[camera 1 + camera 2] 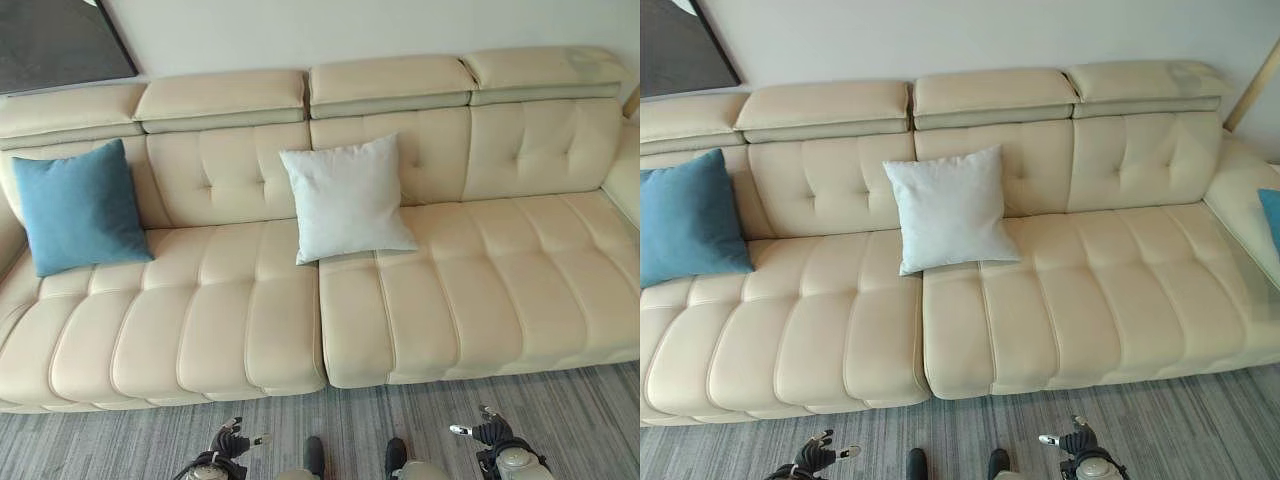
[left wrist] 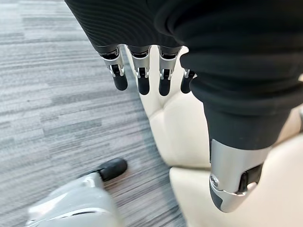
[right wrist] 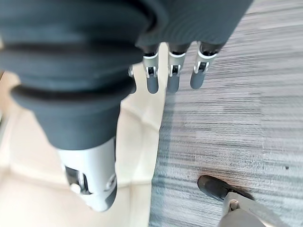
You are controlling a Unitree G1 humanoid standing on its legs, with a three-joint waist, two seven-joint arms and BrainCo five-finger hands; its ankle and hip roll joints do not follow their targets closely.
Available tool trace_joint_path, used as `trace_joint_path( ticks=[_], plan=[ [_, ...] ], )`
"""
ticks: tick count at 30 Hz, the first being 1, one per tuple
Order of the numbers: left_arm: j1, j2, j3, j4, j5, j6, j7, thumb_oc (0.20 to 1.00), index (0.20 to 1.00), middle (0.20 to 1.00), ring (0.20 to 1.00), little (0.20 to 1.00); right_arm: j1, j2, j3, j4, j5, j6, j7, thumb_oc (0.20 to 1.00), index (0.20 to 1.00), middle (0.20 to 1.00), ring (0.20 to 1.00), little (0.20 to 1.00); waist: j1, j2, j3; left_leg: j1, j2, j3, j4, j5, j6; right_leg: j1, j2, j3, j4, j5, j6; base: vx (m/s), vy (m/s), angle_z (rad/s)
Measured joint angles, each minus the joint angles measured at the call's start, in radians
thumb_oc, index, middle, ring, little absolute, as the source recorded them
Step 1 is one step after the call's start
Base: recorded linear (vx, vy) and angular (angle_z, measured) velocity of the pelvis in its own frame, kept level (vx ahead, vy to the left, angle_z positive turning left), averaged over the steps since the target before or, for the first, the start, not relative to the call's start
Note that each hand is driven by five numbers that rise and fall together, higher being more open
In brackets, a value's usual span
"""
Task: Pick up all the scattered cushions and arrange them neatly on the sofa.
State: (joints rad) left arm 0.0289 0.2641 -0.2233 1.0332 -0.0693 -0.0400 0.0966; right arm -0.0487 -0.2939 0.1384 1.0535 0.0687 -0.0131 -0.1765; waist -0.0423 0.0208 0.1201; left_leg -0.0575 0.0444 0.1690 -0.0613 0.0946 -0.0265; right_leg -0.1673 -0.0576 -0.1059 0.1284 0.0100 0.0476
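Observation:
A cream leather sofa (image 1: 230, 330) spans the view. A blue cushion (image 1: 80, 208) leans upright against its backrest at the left end. A white cushion (image 1: 345, 197) leans against the backrest near the middle. The edge of another blue cushion (image 1: 1271, 215) shows on the sofa's right corner section. My left hand (image 1: 228, 441) hangs low over the carpet in front of the sofa, fingers (image 2: 139, 78) straight and holding nothing. My right hand (image 1: 486, 430) hangs likewise on the right, open, with fingers (image 3: 173, 75) straight above the carpet in front of the sofa.
Grey striped carpet (image 1: 560, 420) runs along the sofa's front. A dark framed panel (image 1: 50, 40) hangs on the wall at the upper left. A wooden pole (image 1: 1252, 85) leans at the far right by the wall.

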Motion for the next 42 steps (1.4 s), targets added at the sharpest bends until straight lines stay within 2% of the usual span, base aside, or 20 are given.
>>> trace_joint_path(
  ticks=[2,5,9,11,12,15,21,24,25,27,29,33,35,36,37,38,39,40,41,42],
  plan=[
    [-0.022,0.011,-0.018,-0.007,0.013,0.005,0.009,1.000,1.000,1.000,1.000,1.000,-0.015,0.021,-0.002,0.000,0.013,0.004,-0.009,1.000,1.000,1.000,1.000,1.000,-0.012,-0.020,0.021,0.010,0.014,0.105,-0.017,0.007,0.003,-0.041,-0.008,0.003,-0.012,0.007,0.013,-0.09,0.042,-1.27],
    [-0.057,0.026,-0.040,-0.055,0.028,0.006,0.017,1.000,1.000,1.000,1.000,1.000,-0.027,0.046,-0.006,0.000,0.012,0.008,-0.010,1.000,1.000,1.000,1.000,1.000,-0.003,-0.020,0.051,0.032,0.072,0.290,-0.018,0.005,0.026,-0.063,-0.112,-0.315,0.024,-0.030,0.001,0.05,-0.003,-1.65],
    [-0.065,0.051,-0.047,-0.086,0.051,0.006,0.017,1.000,1.000,1.000,1.000,1.000,-0.025,0.052,-0.016,-0.005,0.010,0.021,-0.016,1.000,1.000,1.000,1.000,1.000,0.013,-0.036,0.055,0.132,0.109,0.510,-0.014,-0.043,-0.005,-0.042,-0.266,-0.532,0.103,-0.071,0.017,0.05,-0.135,-1.82],
    [-0.074,0.060,-0.039,-0.088,0.051,0.005,0.017,1.000,1.000,1.000,1.000,1.000,-0.014,0.046,-0.023,-0.001,0.010,0.023,-0.020,1.000,1.000,1.000,1.000,1.000,-0.005,-0.047,0.048,0.151,0.115,0.533,0.009,-0.054,-0.024,-0.038,-0.265,-0.592,0.088,0.038,-0.010,0.07,-0.185,-1.27],
    [-0.084,0.038,-0.041,-0.080,0.051,0.005,0.011,1.000,1.000,1.000,1.000,1.000,-0.007,0.024,-0.025,-0.002,0.010,0.024,-0.020,1.000,1.000,1.000,1.000,1.000,-0.020,-0.024,0.047,0.148,0.138,0.526,0.023,-0.055,-0.020,-0.044,-0.228,-0.575,0.077,0.045,-0.050,0.15,-0.212,-0.85],
    [-0.092,-0.002,-0.040,-0.076,0.055,0.005,0.008,1.000,1.000,1.000,1.000,1.000,0.021,-0.020,-0.022,-0.004,0.010,0.024,-0.020,1.000,1.000,1.000,1.000,1.000,-0.038,0.003,0.036,0.150,0.199,0.495,0.111,-0.055,-0.022,-0.044,-0.148,-0.488,0.035,0.033,-0.073,0.18,-0.227,-0.88],
    [-0.107,-0.021,-0.045,-0.071,0.089,0.005,0.001,1.000,1.000,1.000,1.000,1.000,0.057,-0.052,-0.016,0.000,0.010,0.025,-0.019,1.000,1.000,1.000,1.000,1.000,-0.094,0.031,0.018,0.182,0.261,0.498,0.227,-0.018,-0.078,-0.061,-0.120,-0.419,0.129,-0.061,-0.067,0.18,-0.268,-0.42],
    [-0.076,-0.016,-0.050,-0.082,0.089,0.006,-0.001,1.000,1.000,1.000,1.000,1.000,0.034,-0.053,-0.008,0.007,0.010,0.022,-0.019,1.000,1.000,1.000,1.000,1.000,-0.078,0.047,0.012,0.158,0.331,0.404,0.377,0.018,-0.113,-0.049,-0.077,-0.398,0.106,-0.086,-0.069,0.24,-0.239,-1.01],
    [-0.064,-0.016,-0.044,-0.084,0.088,0.008,0.000,1.000,1.000,1.000,1.000,1.000,0.023,-0.055,0.002,0.008,0.009,0.023,-0.019,1.000,1.000,1.000,1.000,1.000,-0.080,0.042,0.016,0.153,0.328,0.325,0.446,0.032,-0.118,-0.045,-0.048,-0.366,0.107,-0.084,-0.115,0.31,-0.176,-1.42],
    [-0.041,-0.022,-0.045,-0.088,0.088,0.007,-0.005,1.000,1.000,1.000,1.000,1.000,0.017,-0.055,0.012,0.008,0.008,0.023,-0.019,1.000,1.000,1.000,1.000,1.000,-0.064,0.015,0.015,0.107,0.302,0.174,0.518,-0.016,-0.136,-0.032,-0.030,-0.285,0.082,-0.079,-0.123,0.13,-0.032,-1.06],
    [-0.040,-0.036,-0.049,-0.093,0.087,0.003,-0.010,1.000,1.000,1.000,1.000,1.000,0.006,-0.062,0.013,0.006,0.008,0.021,-0.018,1.000,1.000,1.000,1.000,1.000,-0.045,-0.014,0.018,0.017,0.167,0.040,0.473,-0.091,-0.118,-0.005,-0.025,-0.203,-0.001,-0.020,-0.117,0.24,-0.036,-1.00],
    [-0.032,-0.038,-0.051,-0.098,0.081,-0.002,-0.011,1.000,1.000,1.000,1.000,1.000,-0.019,-0.054,0.035,0.029,0.008,0.020,-0.017,1.000,1.000,1.000,1.000,1.000,0.030,-0.022,0.031,-0.067,-0.015,-0.139,0.209,-0.102,-0.116,0.035,0.030,-0.080,-0.109,0.004,-0.114,0.30,-0.050,-1.29],
    [-0.025,-0.035,-0.051,-0.083,0.067,-0.002,-0.010,1.000,1.000,1.000,1.000,1.000,-0.019,-0.047,0.051,0.049,0.008,0.020,-0.019,1.000,1.000,1.000,1.000,1.000,0.045,-0.001,0.035,-0.131,-0.045,-0.195,0.094,-0.052,-0.123,0.081,0.078,-0.062,-0.176,-0.001,-0.105,0.36,-0.017,-1.08],
    [-0.024,-0.042,-0.051,-0.076,0.066,-0.003,-0.009,1.000,1.000,1.000,1.000,1.000,-0.030,-0.050,0.062,0.067,0.008,0.018,-0.019,1.000,1.000,1.000,1.000,1.000,0.059,0.043,0.033,-0.171,-0.029,-0.217,0.052,-0.014,-0.131,0.090,0.125,-0.056,-0.169,-0.029,-0.082,0.24,-0.012,-1.12],
    [-0.019,-0.048,-0.051,-0.072,0.065,-0.005,-0.009,1.000,1.000,1.000,1.000,1.000,-0.037,-0.060,0.068,0.072,0.008,0.019,-0.018,1.000,1.000,1.000,1.000,1.000,0.068,0.081,0.039,-0.197,0.014,-0.222,0.055,-0.011,-0.135,0.060,0.170,-0.052,-0.096,-0.017,-0.133,0.36,-0.009,-1.34],
    [-0.029,-0.039,-0.045,-0.061,0.048,-0.008,-0.008,1.000,1.000,1.000,1.000,1.000,-0.035,-0.062,0.078,0.073,0.008,0.019,-0.019,1.000,1.000,1.000,1.000,1.000,0.086,0.096,0.062,-0.240,0.045,-0.224,0.063,-0.001,-0.155,0.022,0.187,-0.087,0.010,-0.020,-0.270,0.39,0.023,-0.84],
    [-0.046,-0.036,-0.047,-0.050,0.048,0.000,-0.009,1.000,1.000,1.000,1.000,1.000,-0.029,-0.061,0.088,0.066,0.008,0.019,-0.020,1.000,1.000,1.000,1.000,1.000,0.074,0.104,0.070,-0.291,0.047,-0.212,0.055,0.012,-0.179,0.011,0.203,-0.090,0.022,-0.049,-0.240,0.38,0.023,-0.70],
    [-0.053,-0.028,-0.046,-0.051,0.047,-0.003,-0.008,1.000,1.000,1.000,1.000,1.000,-0.017,-0.054,0.090,0.063,0.008,0.019,-0.019,1.000,1.000,1.000,1.000,1.000,0.081,0.077,0.065,-0.314,0.026,-0.193,0.050,0.014,-0.185,-0.012,0.187,-0.075,0.041,-0.053,-0.244,0.42,0.103,-0.61],
    [-0.070,-0.019,-0.039,-0.048,0.047,-0.004,-0.005,1.000,1.000,1.000,1.000,1.000,-0.024,-0.037,0.091,0.064,0.008,0.020,-0.018,1.000,1.000,1.000,1.000,1.000,0.107,0.035,0.080,-0.344,-0.023,-0.144,0.068,0.017,-0.179,-0.007,0.160,-0.015,0.020,-0.052,-0.240,0.28,0.079,-0.80],
    [-0.070,-0.024,-0.038,-0.044,0.046,-0.004,-0.003,1.000,1.000,1.000,1.000,1.000,-0.033,-0.039,0.088,0.076,0.007,0.021,-0.018,1.000,1.000,1.000,1.000,1.000,0.113,0.041,0.092,-0.337,-0.031,-0.137,0.047,0.031,-0.161,0.033,0.166,0.004,-0.031,-0.057,-0.195,0.59,0.179,-1.11]
  ],
)
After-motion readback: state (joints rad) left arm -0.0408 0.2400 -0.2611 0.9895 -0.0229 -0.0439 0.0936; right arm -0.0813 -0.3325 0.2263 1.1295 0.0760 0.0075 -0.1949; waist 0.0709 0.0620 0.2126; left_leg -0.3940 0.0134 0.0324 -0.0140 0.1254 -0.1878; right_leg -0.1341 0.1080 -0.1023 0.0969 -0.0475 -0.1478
